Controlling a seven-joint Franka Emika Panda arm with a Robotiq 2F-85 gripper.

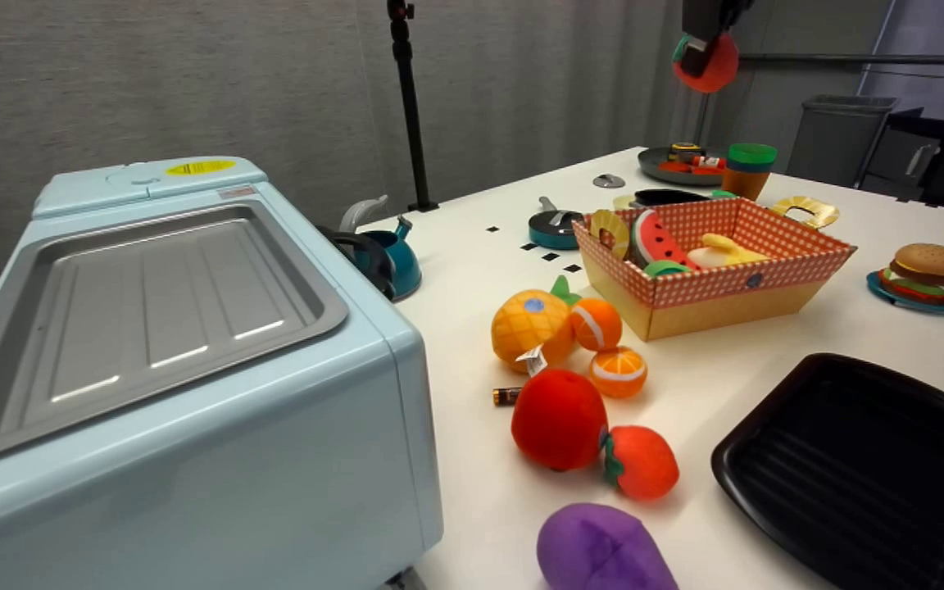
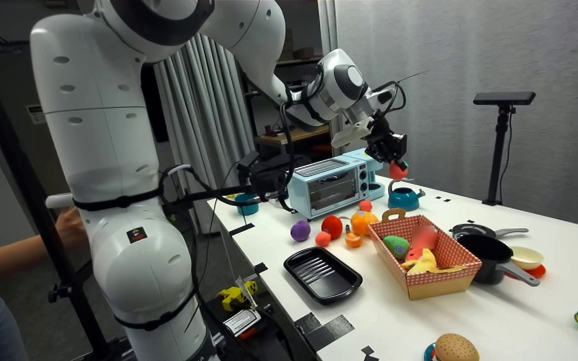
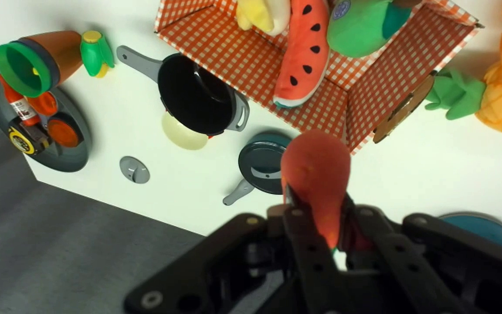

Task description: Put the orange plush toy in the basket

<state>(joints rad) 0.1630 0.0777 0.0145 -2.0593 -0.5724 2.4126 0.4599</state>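
White table (image 2: 520, 316) below — tool (image 3: 319, 198) grips partly hidden orange plush toy (image 3: 316, 161).

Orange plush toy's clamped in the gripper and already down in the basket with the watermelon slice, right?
Not in the basket: both exterior views show the orange plush toy up in the air, clamped in the gripper. The watermelon slice does lie in the basket.

In the wrist view, my fingers (image 3: 299, 231) and the toy (image 3: 316, 168) blur against bright table (image 3: 412, 179) and dim floor (image 3: 76, 244); soft shadow lies beside the basket (image 3: 368, 96). In an exterior view, glare streaks the grey tray (image 1: 111, 315).
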